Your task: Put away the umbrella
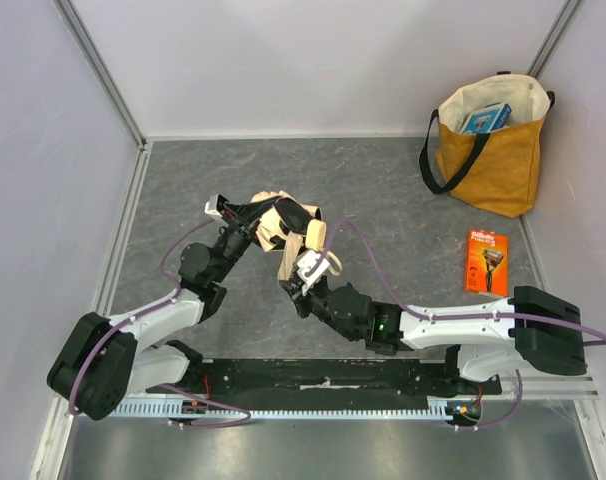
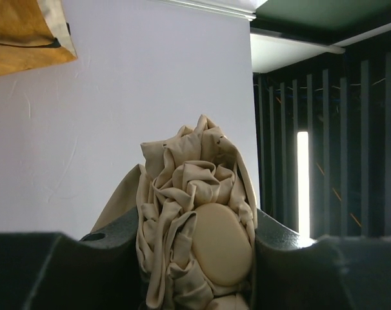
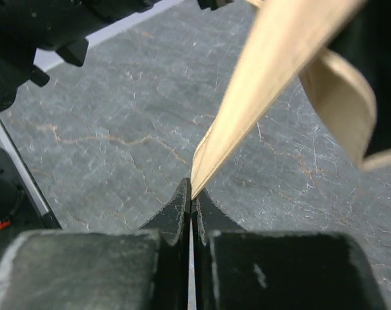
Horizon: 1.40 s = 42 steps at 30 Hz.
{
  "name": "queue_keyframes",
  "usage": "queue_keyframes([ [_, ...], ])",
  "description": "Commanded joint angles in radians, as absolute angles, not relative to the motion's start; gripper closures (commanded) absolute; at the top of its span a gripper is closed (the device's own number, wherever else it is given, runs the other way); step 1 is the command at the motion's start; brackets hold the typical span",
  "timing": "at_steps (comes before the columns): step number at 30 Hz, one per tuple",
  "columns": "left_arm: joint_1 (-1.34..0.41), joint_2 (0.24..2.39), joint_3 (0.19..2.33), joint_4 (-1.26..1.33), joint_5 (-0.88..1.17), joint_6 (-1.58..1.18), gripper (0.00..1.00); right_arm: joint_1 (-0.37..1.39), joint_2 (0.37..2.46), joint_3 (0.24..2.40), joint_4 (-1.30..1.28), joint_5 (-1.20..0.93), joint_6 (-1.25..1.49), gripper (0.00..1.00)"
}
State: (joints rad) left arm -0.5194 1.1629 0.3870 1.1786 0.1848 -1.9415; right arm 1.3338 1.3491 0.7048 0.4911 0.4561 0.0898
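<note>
The umbrella (image 1: 279, 222) is a crumpled beige-cream bundle held high above the grey tabletop at centre-left. My left gripper (image 1: 255, 226) is shut on it. In the left wrist view the folded fabric (image 2: 182, 194) and a smooth cream oval piece (image 2: 222, 244) fill the space between the dark fingers (image 2: 276, 248). A flat beige strap (image 3: 266, 77) runs from the bundle down to my right gripper (image 3: 192, 191), which is shut on the strap's end (image 1: 291, 268). The shaft is hidden.
A mustard-yellow tote bag (image 1: 495, 155) with black straps stands open at the back right, with a blue box (image 1: 485, 118) inside it. An orange razor pack (image 1: 486, 262) lies flat in front of the bag. Pale walls enclose the table on three sides.
</note>
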Motion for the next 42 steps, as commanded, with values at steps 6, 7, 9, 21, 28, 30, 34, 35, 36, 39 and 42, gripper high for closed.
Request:
queue_keyframes([
  [6, -0.529, 1.039, 0.423, 1.339, 0.135, -2.117, 0.98, 1.278, 1.373, 0.626, 0.807, 0.477, 0.239, 1.0],
  [7, -0.529, 1.04, 0.419, 1.351, 0.137, -2.121, 0.98, 1.266, 1.368, 0.624, 0.805, 0.456, 0.264, 1.0],
  [9, -0.529, 1.049, 0.414, 1.371, 0.15, -2.143, 0.98, 1.24, 1.352, 0.6, 0.822, 0.414, 0.304, 1.0],
  [21, -0.531, 1.005, 0.407, 1.171, 0.457, -2.184, 0.98, 0.959, 1.31, 0.653, 0.648, 0.086, 0.27, 1.0],
  [28, -0.526, 0.821, 0.475, 0.536, 0.569, -1.97, 0.98, 0.902, 1.256, 0.667, 0.565, 0.191, 0.048, 1.0],
  [30, -0.526, 0.802, 0.544, 0.316, 0.589, -1.835, 0.98, 0.897, 1.241, 0.69, 0.525, 0.247, 0.011, 1.0],
  [34, -0.529, 0.792, 0.71, -0.206, 0.516, -1.536, 0.98, 0.899, 1.209, 0.744, 0.405, 0.328, -0.031, 1.0],
  [35, -0.529, 0.795, 0.722, -0.254, 0.505, -1.513, 0.98, 0.899, 1.194, 0.732, 0.419, 0.331, -0.037, 1.0],
  [36, -0.531, 0.798, 0.729, -0.28, 0.493, -1.479, 0.98, 0.9, 1.181, 0.724, 0.42, 0.331, -0.047, 1.0],
  [39, -0.532, 0.813, 0.765, -0.406, 0.41, -1.35, 0.98, 0.908, 1.157, 0.687, 0.458, 0.383, -0.061, 1.0],
  [42, -0.535, 0.824, 0.779, -0.48, 0.319, -1.231, 0.98, 0.926, 1.144, 0.658, 0.491, 0.396, -0.061, 1.0],
])
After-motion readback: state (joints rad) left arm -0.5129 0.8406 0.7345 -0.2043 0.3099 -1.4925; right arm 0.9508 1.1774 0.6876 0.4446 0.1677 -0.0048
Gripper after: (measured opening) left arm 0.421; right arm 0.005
